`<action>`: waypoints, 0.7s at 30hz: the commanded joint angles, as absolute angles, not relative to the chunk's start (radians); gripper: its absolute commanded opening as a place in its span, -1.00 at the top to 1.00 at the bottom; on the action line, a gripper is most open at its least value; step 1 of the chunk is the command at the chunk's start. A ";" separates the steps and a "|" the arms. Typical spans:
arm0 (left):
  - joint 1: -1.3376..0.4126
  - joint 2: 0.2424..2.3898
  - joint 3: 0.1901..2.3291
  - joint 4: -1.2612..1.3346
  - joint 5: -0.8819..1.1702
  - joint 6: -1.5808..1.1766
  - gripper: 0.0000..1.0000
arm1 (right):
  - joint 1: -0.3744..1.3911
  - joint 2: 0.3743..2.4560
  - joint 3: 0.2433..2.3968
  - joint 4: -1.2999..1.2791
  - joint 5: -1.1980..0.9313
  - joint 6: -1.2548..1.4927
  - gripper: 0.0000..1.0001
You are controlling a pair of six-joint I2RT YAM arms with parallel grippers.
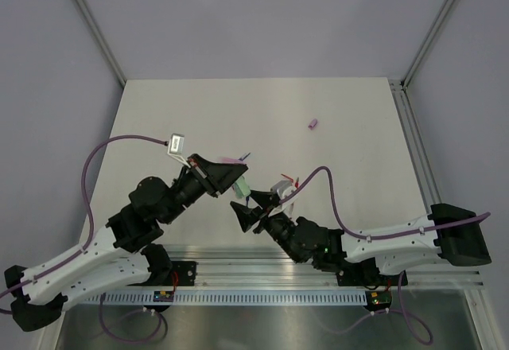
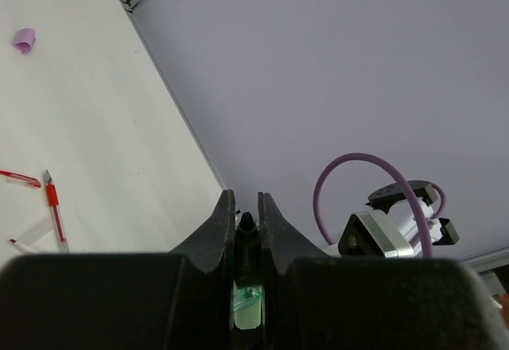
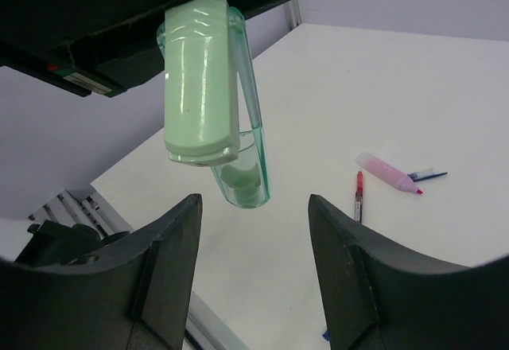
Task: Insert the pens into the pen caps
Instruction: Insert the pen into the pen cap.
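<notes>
My left gripper (image 1: pixel 235 176) is shut on a thick pale green pen (image 3: pixel 201 79) and holds it above the table. In the left wrist view (image 2: pixel 247 207) the pen's dark tip (image 2: pixel 247 222) sticks out between the shut jaws. A clear green cap (image 3: pixel 245 176) with a clip sits at the pen's lower end. My right gripper (image 1: pixel 246 207) is open and empty just below that cap, its fingers (image 3: pixel 167 246) spread either side and apart from it. A pink pen (image 3: pixel 386 172), a red pen (image 3: pixel 359 196) and a blue pen (image 3: pixel 430 176) lie on the table. A lilac cap (image 1: pixel 313 123) lies farther back.
Two red pens (image 2: pixel 52 205) lie on the white table (image 1: pixel 199 111) right of my left gripper; the lilac cap (image 2: pixel 24 40) is beyond them. Metal frame rails (image 1: pixel 413 143) border the table's right and near sides. A purple cable (image 1: pixel 322 187) loops over the right arm.
</notes>
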State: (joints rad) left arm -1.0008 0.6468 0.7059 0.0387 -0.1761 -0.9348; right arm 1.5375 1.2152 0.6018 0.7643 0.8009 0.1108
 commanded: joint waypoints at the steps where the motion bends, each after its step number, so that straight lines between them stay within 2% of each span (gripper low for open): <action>1: -1.012 0.635 0.741 0.075 -0.213 -0.976 1.00 | 1.557 1.238 0.638 0.913 0.888 0.025 -0.24; 15: -1.035 0.612 0.723 0.074 -0.225 -1.006 1.00 | 1.600 1.256 0.634 1.045 0.914 -0.052 -0.15; 17: -1.040 0.609 0.719 0.074 -0.230 -1.006 1.00 | 1.601 1.258 0.627 1.057 0.917 -0.061 0.00; 20: -1.046 0.607 0.716 0.069 -0.236 -1.009 1.00 | 1.608 1.264 0.624 1.091 0.919 -0.078 0.03; 21: -1.046 0.607 0.712 0.069 -0.241 -1.012 1.00 | 1.609 1.266 0.627 1.094 0.919 -0.086 0.21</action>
